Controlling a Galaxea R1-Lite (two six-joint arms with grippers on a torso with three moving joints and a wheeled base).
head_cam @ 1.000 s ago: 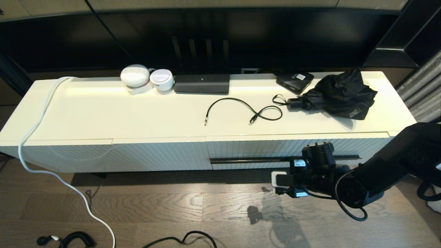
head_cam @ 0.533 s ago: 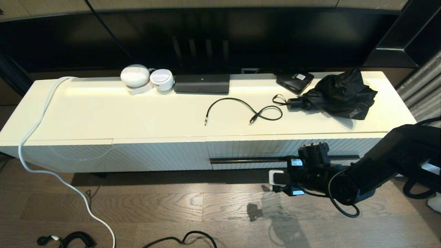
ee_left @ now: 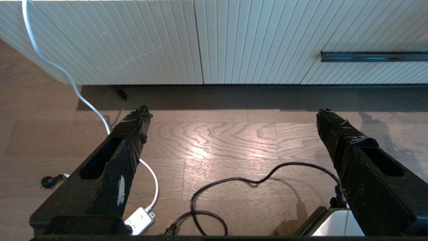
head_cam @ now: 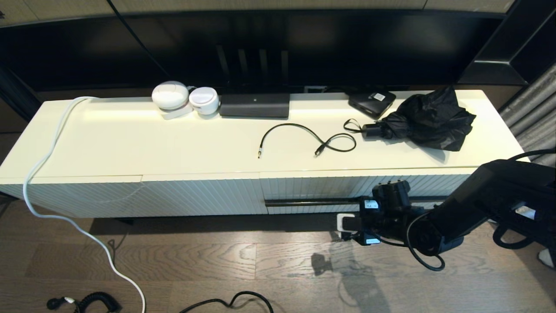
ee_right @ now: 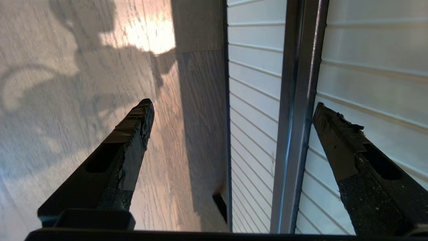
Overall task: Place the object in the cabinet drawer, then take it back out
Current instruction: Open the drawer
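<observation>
In front of the long cream cabinet (head_cam: 130,148), at its right half, you have the right gripper (ee_right: 234,110) low beside the ribbed white front of the cabinet drawer (head_cam: 321,187). Its 2 black tape-wrapped fingers (ee_right: 133,134) are spread wide, and in the right wrist view the long thin black bar handle (ee_right: 297,100) runs between them, nearer one finger than the other; whether either touches it, you cannot tell. In the head view the fingers themselves are hidden behind the black wrist.

The drawer is closed, its front flush with the handle-less ribbed white front (head_cam: 191,195) beside it.

On the cabinet top, behind the drawer, you see a crumpled black folding umbrella (head_cam: 425,119) with a wrist loop, a thin black cable (head_cam: 304,132) in a loose curl just left of it, a small flat black box (head_cam: 371,103) near the back edge, a wide flat dark grey box (head_cam: 254,105), and 2 rounded white devices (head_cam: 184,99) side by side. Nothing shows which of these is the task's object.

Your left gripper (ee_left: 234,113) is held well above the wooden floor (ee_left: 217,140) facing the cabinet front, fingers wide apart and holding nothing. A white cord (head_cam: 47,165) drapes from the cabinet's left end down to the floor, and black cords (ee_left: 234,187) lie on the boards.
</observation>
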